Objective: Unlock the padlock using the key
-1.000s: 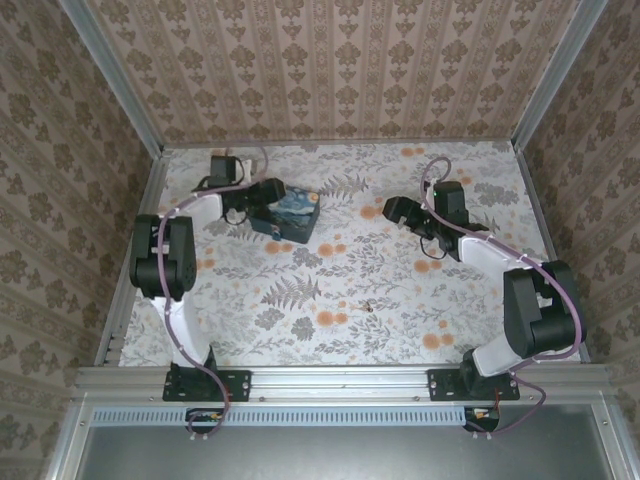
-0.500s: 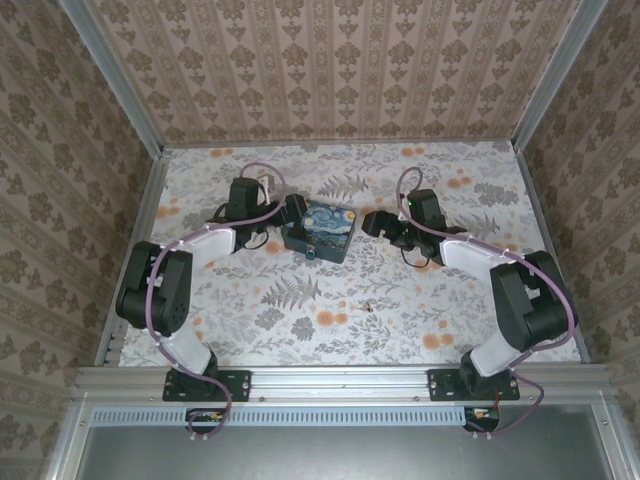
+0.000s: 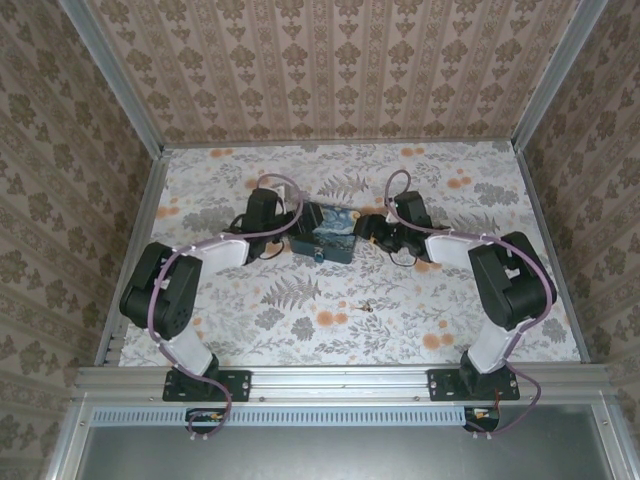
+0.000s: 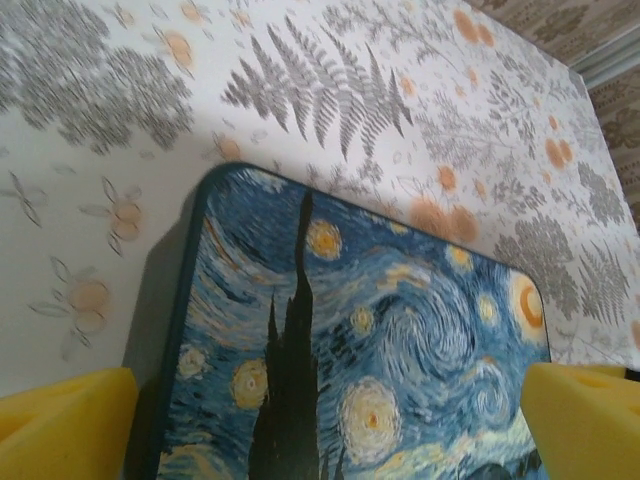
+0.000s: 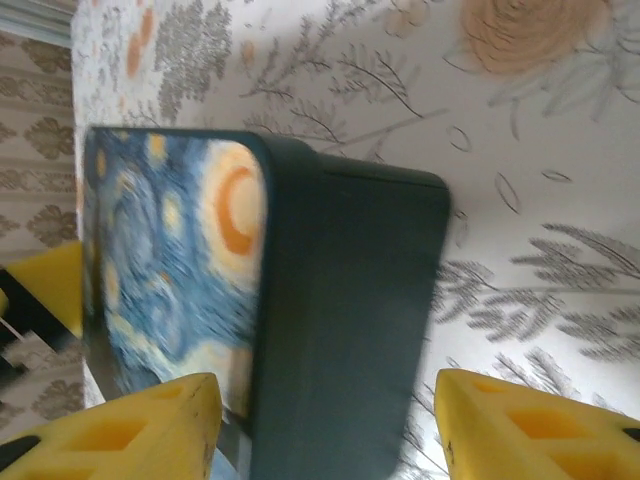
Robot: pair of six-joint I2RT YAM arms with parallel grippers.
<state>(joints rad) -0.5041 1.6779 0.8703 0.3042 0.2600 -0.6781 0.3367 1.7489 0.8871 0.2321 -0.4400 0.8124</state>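
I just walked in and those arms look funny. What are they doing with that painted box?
Both pincers are at the painted tin box in the middle of the table. The left pincer straddles it, spread wide; whether it squeezes is unclear. The right pincer flanks the box's other end, not clamped. A tiny dark thing, likely the key, lies untouched on the table, apart from the box.
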